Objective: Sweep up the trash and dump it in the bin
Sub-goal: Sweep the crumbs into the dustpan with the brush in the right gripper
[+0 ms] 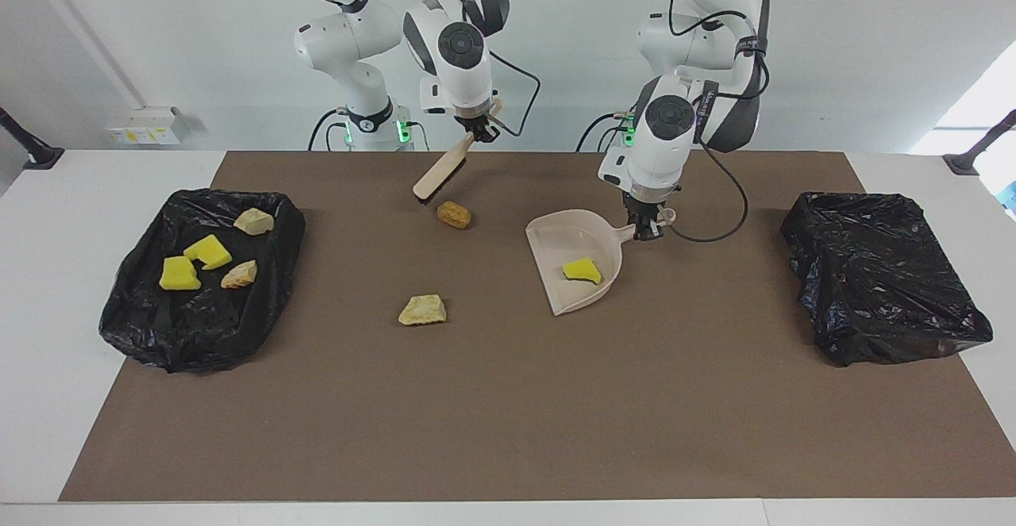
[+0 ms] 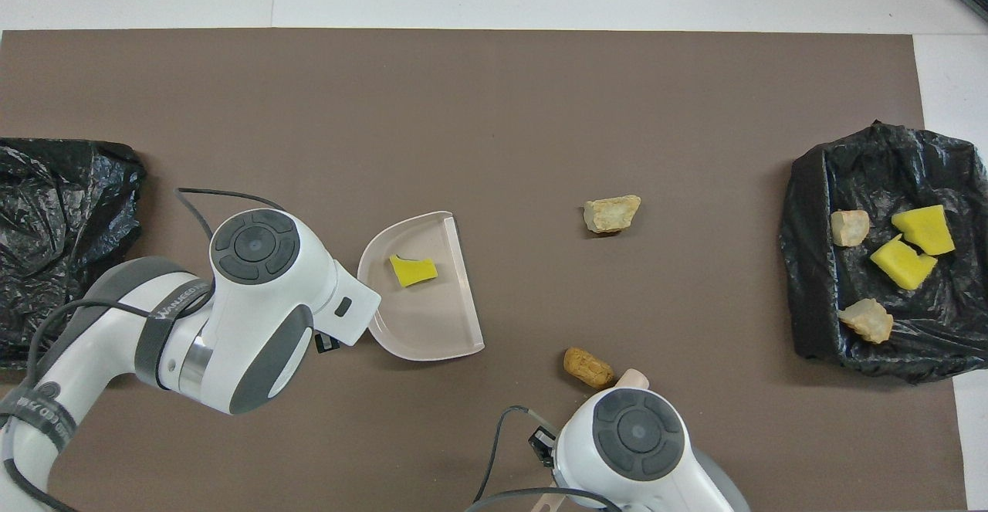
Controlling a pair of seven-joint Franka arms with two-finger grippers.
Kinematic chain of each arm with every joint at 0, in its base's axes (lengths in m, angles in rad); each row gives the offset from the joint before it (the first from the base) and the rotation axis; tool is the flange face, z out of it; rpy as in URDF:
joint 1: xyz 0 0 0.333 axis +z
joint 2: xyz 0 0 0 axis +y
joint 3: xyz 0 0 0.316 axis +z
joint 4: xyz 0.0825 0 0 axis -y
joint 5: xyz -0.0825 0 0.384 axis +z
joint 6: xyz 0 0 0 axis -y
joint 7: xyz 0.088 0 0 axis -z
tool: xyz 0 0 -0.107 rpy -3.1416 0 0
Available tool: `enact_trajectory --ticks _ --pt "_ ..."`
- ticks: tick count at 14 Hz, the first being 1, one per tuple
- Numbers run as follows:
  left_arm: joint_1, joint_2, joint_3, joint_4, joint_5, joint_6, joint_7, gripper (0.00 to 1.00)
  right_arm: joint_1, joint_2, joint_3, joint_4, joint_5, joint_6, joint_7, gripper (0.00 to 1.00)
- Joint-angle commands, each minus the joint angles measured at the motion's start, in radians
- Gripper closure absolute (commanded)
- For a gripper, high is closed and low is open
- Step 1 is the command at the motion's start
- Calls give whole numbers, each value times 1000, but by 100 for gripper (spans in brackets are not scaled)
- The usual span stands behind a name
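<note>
While two scraps, a brown lump (image 1: 454, 214) and a beige chunk (image 1: 422, 309), lie loose on the mat, a yellow sponge bit (image 1: 582, 270) sits in the dustpan (image 1: 556, 242), its handle clamped by the left gripper (image 1: 649, 228). The right gripper (image 1: 479, 132), clamped on the raised brush (image 1: 439, 178), risks flicking the lump past the pan if swung hard. One bin (image 1: 270, 272) holds four scraps (image 1: 208, 258); the other bin (image 1: 881, 280) shows none.
</note>
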Motion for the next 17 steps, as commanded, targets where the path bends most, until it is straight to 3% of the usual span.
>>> enact_trajectory --ticks 1,7,11,17 --pt "-4 -29 6 -36 -11 29 -15 100 -21 103 -2 63 2 91 -70 100" --pt "-4 -30 5 -42 -11 31 -14 100 -123 262 -2 274 -9 125 -329 100" --pt "2 -39 6 -65 -34 58 -12 100 -116 351 2 370 0 163 -362 100" --pt "2 -38 6 -66 -46 72 -15 100 -70 381 10 427 106 165 -830 100"
